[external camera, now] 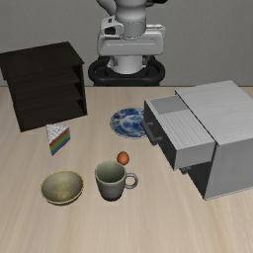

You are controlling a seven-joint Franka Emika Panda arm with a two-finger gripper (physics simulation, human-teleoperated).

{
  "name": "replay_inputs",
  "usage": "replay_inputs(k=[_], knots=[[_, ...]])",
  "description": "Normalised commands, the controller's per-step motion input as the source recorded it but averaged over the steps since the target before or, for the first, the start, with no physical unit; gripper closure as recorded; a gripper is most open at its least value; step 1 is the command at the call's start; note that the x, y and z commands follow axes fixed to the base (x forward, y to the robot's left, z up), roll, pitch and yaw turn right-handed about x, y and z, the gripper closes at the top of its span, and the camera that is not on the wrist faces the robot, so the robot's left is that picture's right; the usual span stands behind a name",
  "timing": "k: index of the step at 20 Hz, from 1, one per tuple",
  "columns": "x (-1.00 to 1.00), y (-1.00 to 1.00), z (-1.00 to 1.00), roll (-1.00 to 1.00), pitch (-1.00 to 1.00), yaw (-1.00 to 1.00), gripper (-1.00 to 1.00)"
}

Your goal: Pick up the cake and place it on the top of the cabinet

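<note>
The cake [59, 139] stands on the counter [148, 222] at middle left of the frame, just in front of the dark cabinet [42, 84] – untouched, so the whole job looks to be still ahead: reach, grasp, lift, set down. The arm [128, 30] is drawn up at top centre, well apart from the cake; its pincer [128, 65] holds nothing that can be seen, and how wide it stands cannot be told. The cabinet's top looks bare. A grey unit [203, 133] with a drawer pulled out fills the right side – the task does not say which of the two is meant. Around the cake there is free counter to its right; the bowl [62, 187] lies below it, the plate [126, 122] and mug [114, 179] farther right. The cabinet's front edge is close behind, and a lift would likely have to clear its top lip.
</note>
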Motion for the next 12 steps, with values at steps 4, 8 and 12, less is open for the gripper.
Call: replay_inputs(k=[4,8,12], knots=[[0.00,-1.00,0.00,0.00,0.00,0.00,-1.00],[0.00,-1.00,0.00,0.00,0.00,0.00,-1.00],[0.00,-1.00,0.00,0.00,0.00,0.00,-1.00]])
